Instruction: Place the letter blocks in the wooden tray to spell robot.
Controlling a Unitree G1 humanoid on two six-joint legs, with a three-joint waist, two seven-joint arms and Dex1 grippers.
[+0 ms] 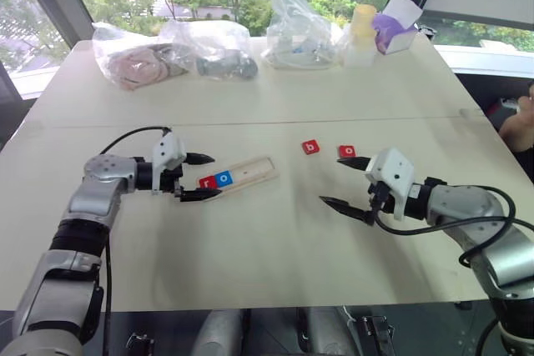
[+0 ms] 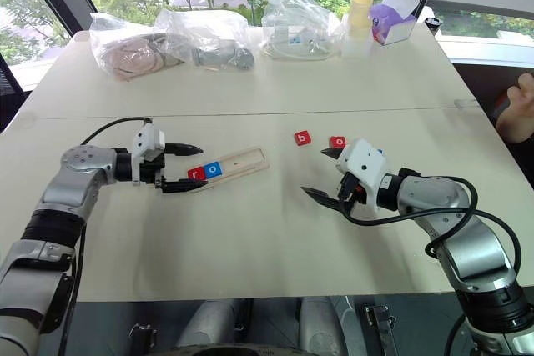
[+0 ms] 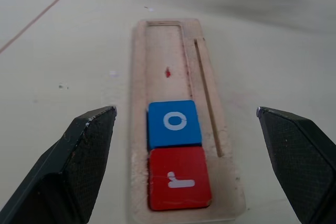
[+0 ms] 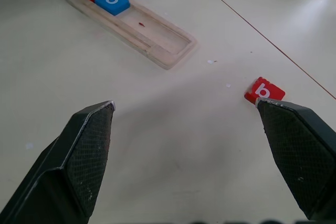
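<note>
We find the wooden tray [image 1: 242,175] lying on the table [image 1: 250,239] with a red "r" block [image 3: 178,178] at its left end and a blue "o" block [image 3: 174,123] touching it, the remaining groove bare. The left gripper [image 1: 200,177] hangs at that end, fingers spread wide and holding nothing. We note the right gripper [image 1: 344,182] likewise wide and unloaded, near a red "b" block [image 1: 310,147] and a red "o" block [image 1: 346,151] lying loose to the tray's right.
</note>
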